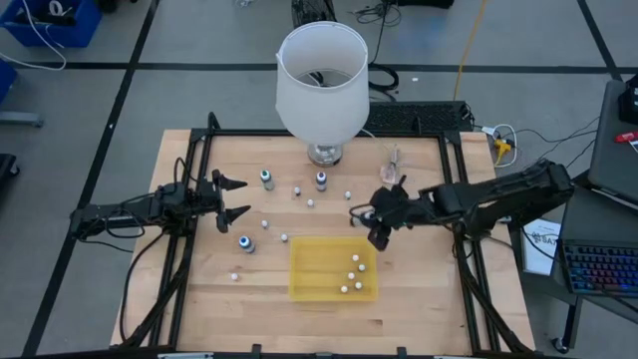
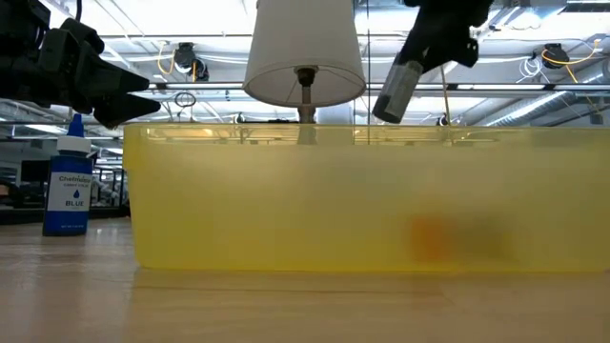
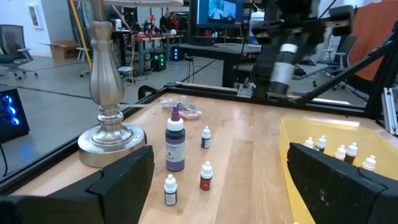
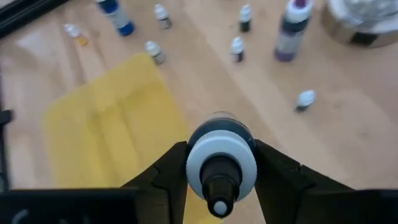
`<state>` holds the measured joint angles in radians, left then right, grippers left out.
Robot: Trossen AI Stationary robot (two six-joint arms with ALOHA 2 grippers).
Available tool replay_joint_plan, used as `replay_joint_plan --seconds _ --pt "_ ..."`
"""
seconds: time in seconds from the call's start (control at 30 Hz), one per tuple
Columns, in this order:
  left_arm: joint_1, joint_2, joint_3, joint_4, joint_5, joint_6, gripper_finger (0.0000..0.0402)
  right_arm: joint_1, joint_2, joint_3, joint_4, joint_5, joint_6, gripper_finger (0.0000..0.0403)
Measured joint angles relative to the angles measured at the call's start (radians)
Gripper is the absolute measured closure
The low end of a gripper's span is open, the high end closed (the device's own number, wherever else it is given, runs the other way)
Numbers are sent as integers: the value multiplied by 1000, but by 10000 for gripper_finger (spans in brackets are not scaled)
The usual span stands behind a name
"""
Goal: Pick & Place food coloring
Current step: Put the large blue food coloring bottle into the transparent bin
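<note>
We see the right gripper [image 1: 380, 237] clamped on a white-capped food coloring bottle [image 4: 221, 163] just above the yellow tray's [image 1: 311, 269] lamp-side corner, while the left gripper [image 1: 235, 197], fingers spread and empty, waits well apart from the tray beyond its far side

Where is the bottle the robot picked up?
The right gripper holds the bottle in the air, at the right edge of the yellow bin, right of table center.

Bright, even ceiling light over my table [image 1: 199, 289]; soft shadows. Low down, the yellow bin [image 2: 362, 200] blurs close up, and ceiling lamps glare behind.
</note>
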<state>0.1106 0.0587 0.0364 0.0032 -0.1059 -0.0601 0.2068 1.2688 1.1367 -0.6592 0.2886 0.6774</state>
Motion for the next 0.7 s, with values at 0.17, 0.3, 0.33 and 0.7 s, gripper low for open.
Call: replay_joint_plan --seconds 0.17,0.3,0.33,0.7 --pt "0 0 0 0 0 0 36 74 38 41 -40 3 72 267" --pt "0 0 0 0 0 0 36 104 95 79 -103 -4 112 267" --pt "0 0 0 0 0 0 37 107 109 88 -124 -9 128 267" --pt "0 0 0 0 0 0 36 97 248 96 -169 -168 175 267"
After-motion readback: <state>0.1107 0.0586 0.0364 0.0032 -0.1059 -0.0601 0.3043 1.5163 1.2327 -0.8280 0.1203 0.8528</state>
